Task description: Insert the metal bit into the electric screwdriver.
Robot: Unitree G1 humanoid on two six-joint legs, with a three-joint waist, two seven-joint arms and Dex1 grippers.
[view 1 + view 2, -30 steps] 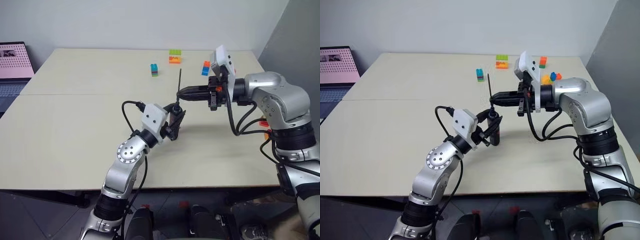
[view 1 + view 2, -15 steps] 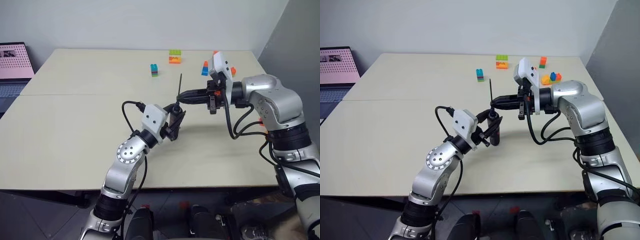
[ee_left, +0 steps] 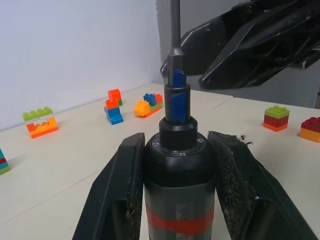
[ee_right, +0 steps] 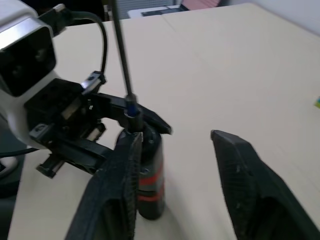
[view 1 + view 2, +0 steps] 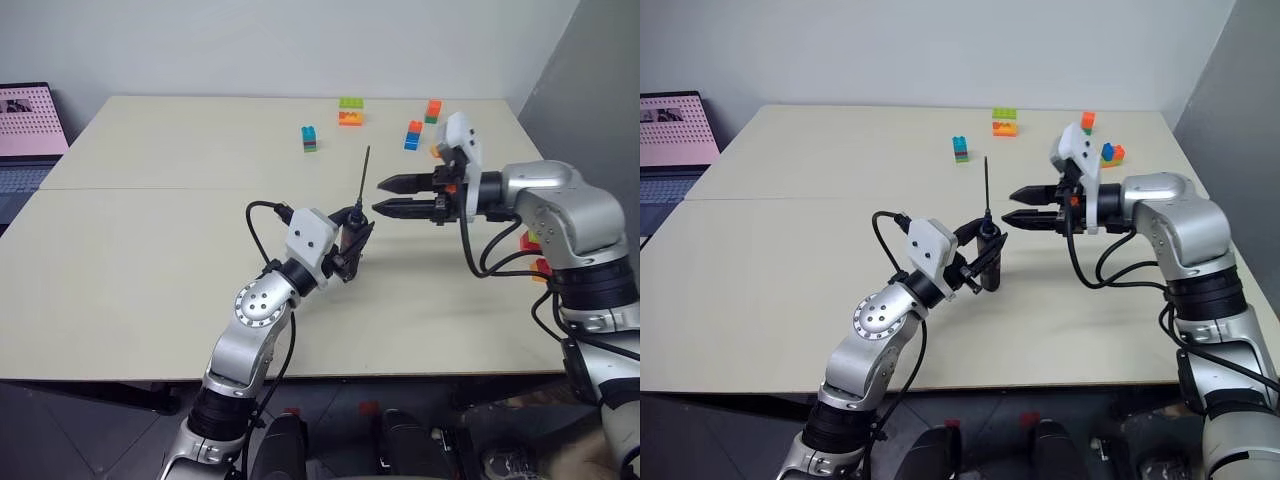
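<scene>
Since a second ago the right claw (image 5: pixel 388 195) lets go of the metal bit (image 5: pixel 363 177) and backs off to the right, its fingers now spread apart. Seated in the tip of the electric screwdriver (image 3: pixel 179 185), the bit stands upright. Clenched on the screwdriver's black body, the left claw (image 5: pixel 985 262) holds it above the counter (image 5: pixel 150 250).
</scene>
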